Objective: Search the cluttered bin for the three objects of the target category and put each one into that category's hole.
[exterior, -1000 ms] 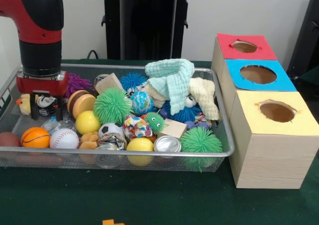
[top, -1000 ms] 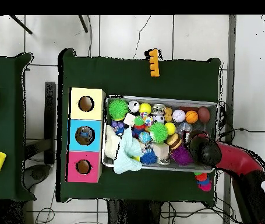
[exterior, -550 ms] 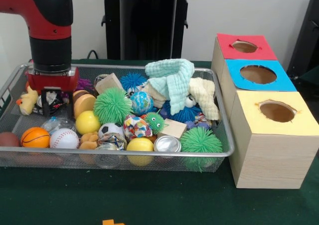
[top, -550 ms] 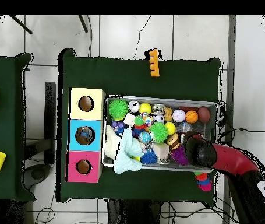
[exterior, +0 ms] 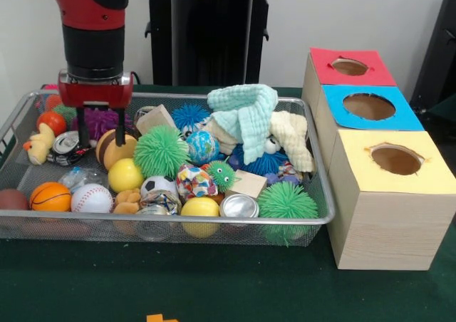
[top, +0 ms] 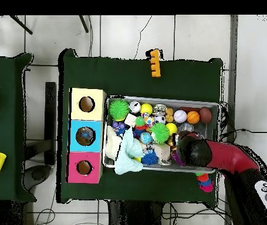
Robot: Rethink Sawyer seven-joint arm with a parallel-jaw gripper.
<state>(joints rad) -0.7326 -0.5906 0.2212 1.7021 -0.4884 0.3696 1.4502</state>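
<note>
Jaws: the robot's gripper [exterior: 100, 126], called the jaws here, hangs with its two black fingers [exterior: 120, 128] spread apart and holding nothing.
Below the jaws: a brown-and-tan striped ball [exterior: 114, 148] and a purple spiky ball [exterior: 97, 120]; a crushed drink can [exterior: 66, 144] lies just beside them.
Bin: the wire mesh bin [exterior: 319, 194] on the green counter [exterior: 214, 279] is packed with balls, spiky toys, a round silver tin [exterior: 239, 206] and a mint green cloth [exterior: 246, 112].
Targets: which category is wanted cannot be told.
Holes: the red [exterior: 349, 66], blue [exterior: 368, 106] and yellow [exterior: 396, 159] box tops; something dark seems to sit in the blue hole [top: 84, 136] from overhead.
Progress: probably early; searching, nothing gripped.
</note>
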